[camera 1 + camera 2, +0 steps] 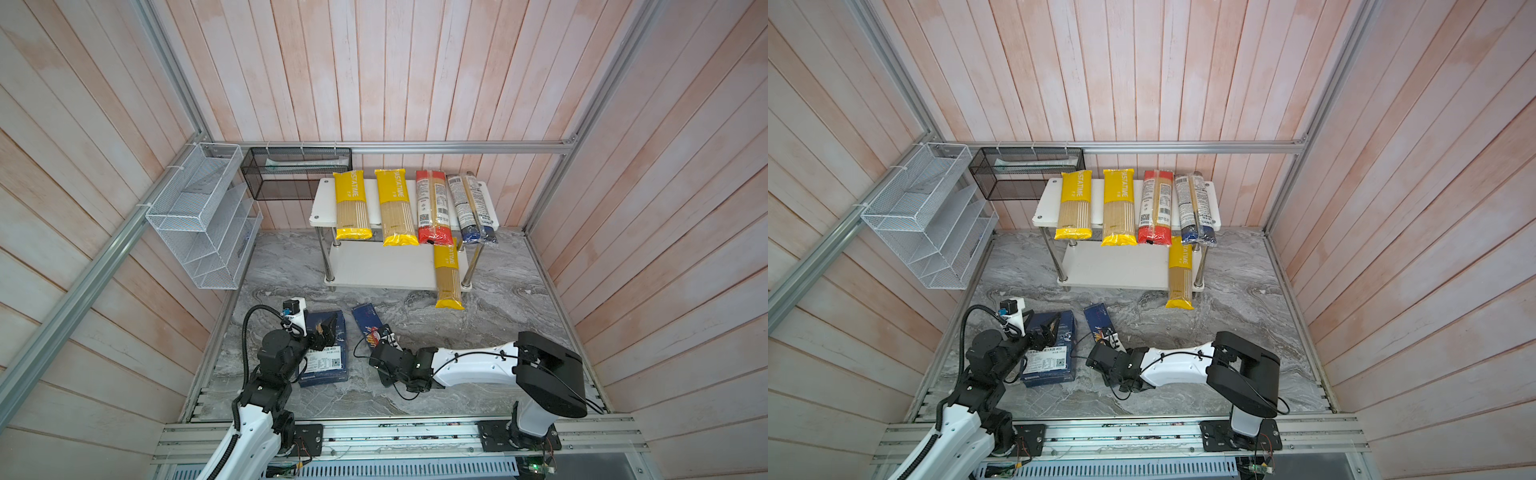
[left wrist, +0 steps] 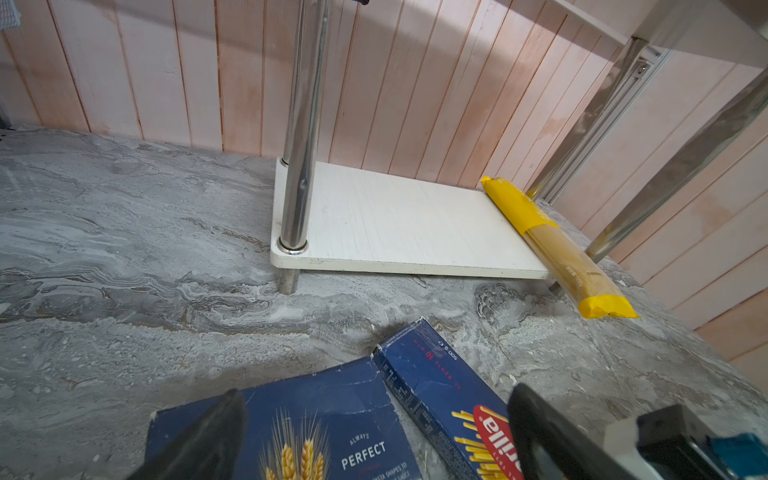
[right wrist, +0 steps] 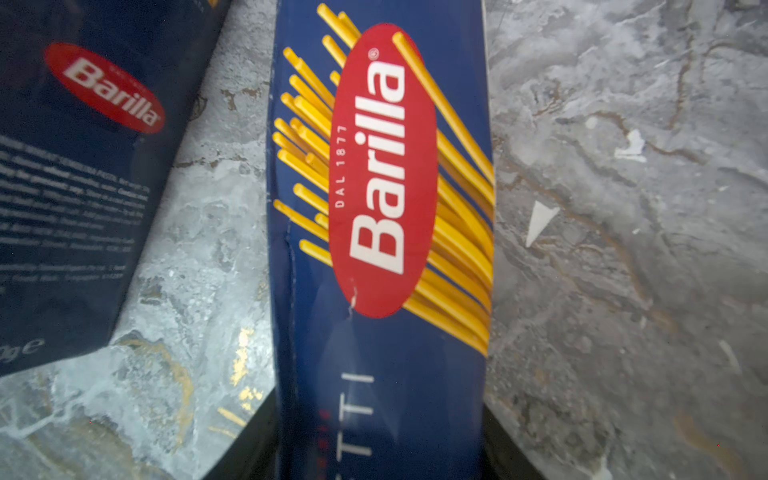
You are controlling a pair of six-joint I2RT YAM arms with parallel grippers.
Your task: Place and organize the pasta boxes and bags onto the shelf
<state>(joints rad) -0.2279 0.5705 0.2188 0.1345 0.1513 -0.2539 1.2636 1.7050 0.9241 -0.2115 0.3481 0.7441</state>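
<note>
White wire-mesh rack (image 1: pixel 199 216) is hanging on the left wall, with a black mesh basket (image 1: pixel 297 174) hanging beside it on the back wall. Front left, the left gripper (image 1: pixel 326 326) is hovering over the far end of the wide flat dark blue cardboard box (image 1: pixel 328 365). This box is lying flat on the grey marble-patterned tabletop (image 1: pixel 498 332). In the left wrist view the gripper's black fingers (image 2: pixel 199 440) are standing wide apart and holding nothing; contact with the box cannot be told. Just right of it, the long narrow dark blue spaghetti box (image 1: pixel 365 318) is lying flat on the tabletop, angled. The right gripper (image 1: pixel 385 332) is straddling its near half. In the right wrist view its fingers (image 3: pixel 253 453) are sitting close against both long sides; whether they are clamping cannot be told. Behind, the low two-tier white-board shelf (image 1: pixel 374 266) is carrying four bags side by side on its top board, all overhanging the front edge. These are a first yellow bag (image 1: pixel 352 205), a second yellow bag (image 1: pixel 395 208), a red-ended bag (image 1: pixel 434 208) and a dark-blue-ended bag (image 1: pixel 471 208). A third yellow bag (image 1: pixel 448 276) is lying along the lower board's right end and jutting out past its front edge.
</note>
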